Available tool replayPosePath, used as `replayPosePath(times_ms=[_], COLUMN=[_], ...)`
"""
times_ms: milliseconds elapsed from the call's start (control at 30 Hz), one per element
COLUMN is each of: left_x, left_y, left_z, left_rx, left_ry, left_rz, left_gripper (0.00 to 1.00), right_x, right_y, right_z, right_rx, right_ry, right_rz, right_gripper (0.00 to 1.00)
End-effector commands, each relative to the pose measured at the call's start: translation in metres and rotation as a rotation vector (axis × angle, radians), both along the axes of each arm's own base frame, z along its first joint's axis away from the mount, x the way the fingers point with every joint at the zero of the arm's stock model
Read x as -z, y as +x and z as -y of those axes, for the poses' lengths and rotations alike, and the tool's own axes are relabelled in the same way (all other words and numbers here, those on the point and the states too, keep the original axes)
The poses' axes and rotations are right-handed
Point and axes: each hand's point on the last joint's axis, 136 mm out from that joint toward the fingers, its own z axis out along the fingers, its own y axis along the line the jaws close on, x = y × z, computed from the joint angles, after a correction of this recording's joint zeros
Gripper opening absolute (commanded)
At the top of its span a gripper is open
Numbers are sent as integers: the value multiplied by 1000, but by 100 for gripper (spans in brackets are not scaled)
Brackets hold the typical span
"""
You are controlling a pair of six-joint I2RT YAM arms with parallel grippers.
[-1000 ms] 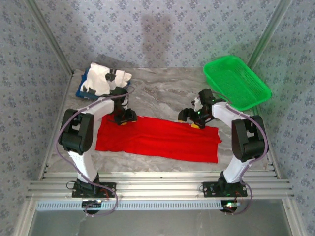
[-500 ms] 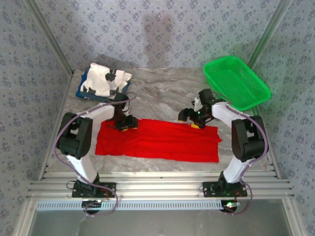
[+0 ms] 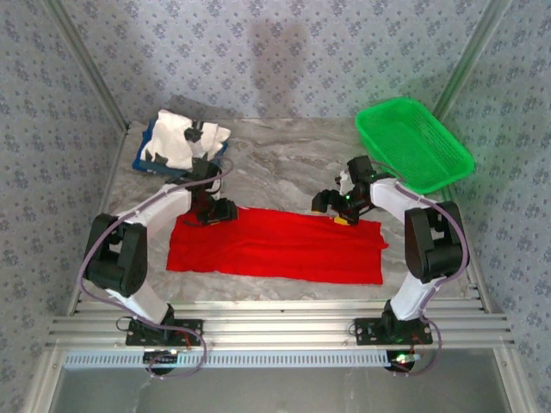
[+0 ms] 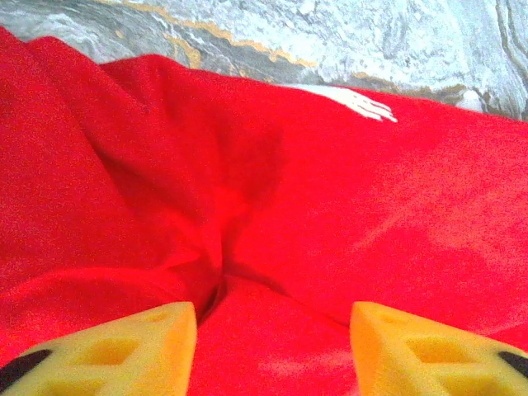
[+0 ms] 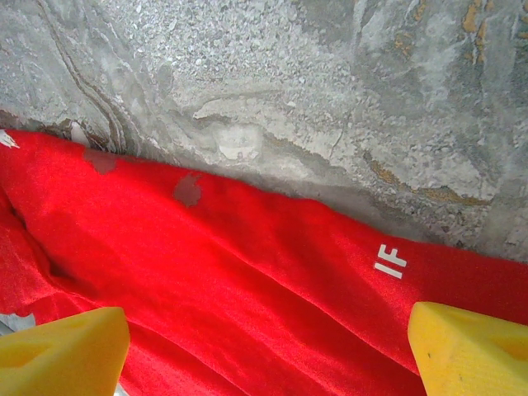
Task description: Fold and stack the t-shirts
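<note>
Fold step on red t-shirt [image 3: 275,248]: left pincer [image 3: 215,210] and right pincer [image 3: 332,206] stand open at its far edge; next move likely: clamp edge, draw nearward

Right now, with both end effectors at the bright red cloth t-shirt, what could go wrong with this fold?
The left end effector stands open over a bunched crease in the bright red cloth t-shirt; closing there may pinch extra layers and fold crookedly. The right end effector, also open, sits by the shirt's far edge beside bare grey marble tabletop; it could miss the hem.
</note>
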Motion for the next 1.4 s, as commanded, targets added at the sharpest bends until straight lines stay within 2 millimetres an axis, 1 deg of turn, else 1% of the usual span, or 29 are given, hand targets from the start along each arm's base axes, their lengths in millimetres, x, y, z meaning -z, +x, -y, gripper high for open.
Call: replayPosePath(times_ms=[0,67,133,300,433,567,667,800,900,1133,1167,1267,1333,1367], left_x=[11,16,20,31,35,36,33,23,14,0,1,3,7,8], left_y=[-12,-13,-12,-9,-7,-10,-13,-15,-20,-42,-51,-65,-70,-70], left_z=[-2,0,0,-8,-7,-5,-6,-6,-2,3,2,-4,-9,-13], left_rx=[44,58,66,73,90,96,97,95,104,114,116,99,82,68], left_ry=[35,42,61,128,138,134,133,120,104,75,82,93,110,123], left_rz=[-32,-42,-47,-60,-63,-68,-65,-49,-30,-5,-23,-37,-43,-37], left_gripper=[45,41,41,40,39,33,26,13,9,7,7,7,8,12], right_x=[1,1,1,0,0,0,1,2,3,6,7,8,10,11], right_y=[4,5,5,5,5,5,5,6,6,3,3,4,4,5], right_z=[-1,-2,-2,-2,-1,0,0,1,2,4,4,4,3,2], right_rx=[4,3,3,5,7,11,15,22,26,32,33,33,34,35], right_ry=[6,6,7,9,8,3,-1,-3,-10,-20,-22,-20,-16,-13], right_rz=[-8,-5,-5,-7,-8,-9,-10,-11,-14,-25,-26,-29,-34,-38], right_gripper=[90,90,90,90,90,90,90,90,90,90,90,90,90,90])
